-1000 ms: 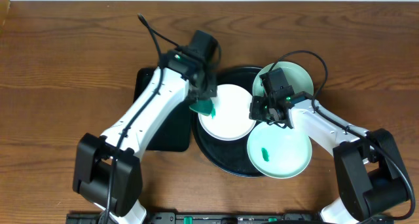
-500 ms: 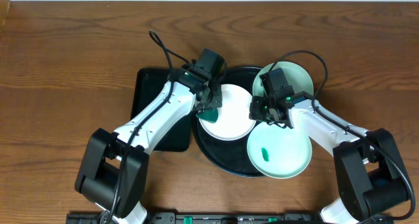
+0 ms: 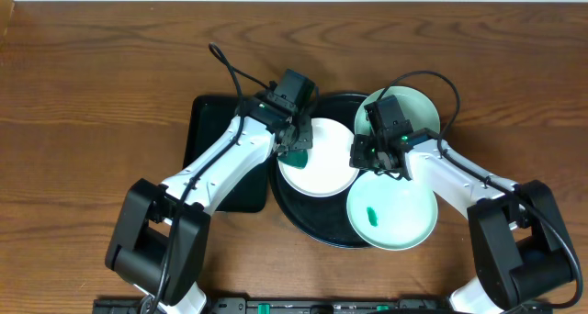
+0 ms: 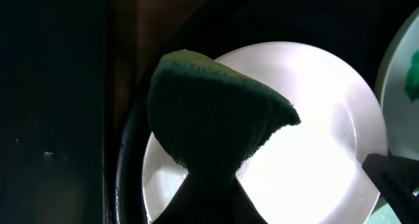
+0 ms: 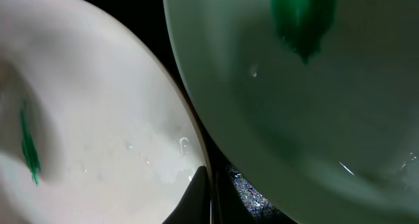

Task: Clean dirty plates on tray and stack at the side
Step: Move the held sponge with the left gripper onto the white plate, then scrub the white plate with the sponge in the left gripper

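Green sponge (image 4: 209,112): folded into a fan and hanging over the left part of the white plate. I cannot tell whether it presses on the glaze.
Left gripper (image 3: 296,150): fingers clenched on the sponge, above the white plate's left edge.
Right gripper (image 3: 371,158): at the white plate's right rim, between that plate and the near mint plate. In the wrist view the fingers are drawn close together across the rim, so I judge they are grasping the plate to steady it.
White plate (image 3: 322,162): lies on the left half of the round black tray (image 3: 310,220). A thin green streak (image 5: 27,152) shows on it, so it is not yet clean.
Near mint plate (image 3: 397,218): on the tray's near right, just beside the white plate, with its green smear (image 3: 371,215) unwiped.
Far mint plate (image 3: 415,107): at the tray's far right rim, partly under the right arm. Too much of its face is hidden to say whether it is dirty.
Rectangular black tray (image 3: 216,130): on the wooden surface (image 3: 92,94) just left of the round tray, beneath the left arm.
Done so far: by my reading, nothing is finished. All three plates sit on the round tray and no stack shows at the side.
Left to do: wipe the white plate, clean the mint ones, then move each plate off and stack them.
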Robot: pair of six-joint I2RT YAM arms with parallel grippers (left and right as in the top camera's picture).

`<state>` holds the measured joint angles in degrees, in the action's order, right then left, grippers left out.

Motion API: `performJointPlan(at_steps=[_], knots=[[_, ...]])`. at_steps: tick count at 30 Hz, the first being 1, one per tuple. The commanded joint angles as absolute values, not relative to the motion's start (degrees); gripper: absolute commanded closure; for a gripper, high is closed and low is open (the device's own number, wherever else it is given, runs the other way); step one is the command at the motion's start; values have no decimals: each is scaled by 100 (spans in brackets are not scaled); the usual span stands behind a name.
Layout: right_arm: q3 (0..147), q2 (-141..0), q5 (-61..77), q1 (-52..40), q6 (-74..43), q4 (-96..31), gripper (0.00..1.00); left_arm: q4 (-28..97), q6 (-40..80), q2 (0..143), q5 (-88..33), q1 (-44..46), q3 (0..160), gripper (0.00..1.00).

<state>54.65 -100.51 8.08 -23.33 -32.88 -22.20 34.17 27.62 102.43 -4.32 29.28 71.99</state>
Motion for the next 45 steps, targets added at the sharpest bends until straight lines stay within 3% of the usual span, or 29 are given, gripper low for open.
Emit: performJointPlan(at_steps=[1, 45], knots=[[5441, -10077, 799, -2375, -3378, -2202, 99, 3391, 2884, 10300, -342, 2945, 7094, 92], [5441, -10077, 596, -2486, -2864, -2180, 99, 2836, 2812, 10748, -185, 2995, 6818, 92]])
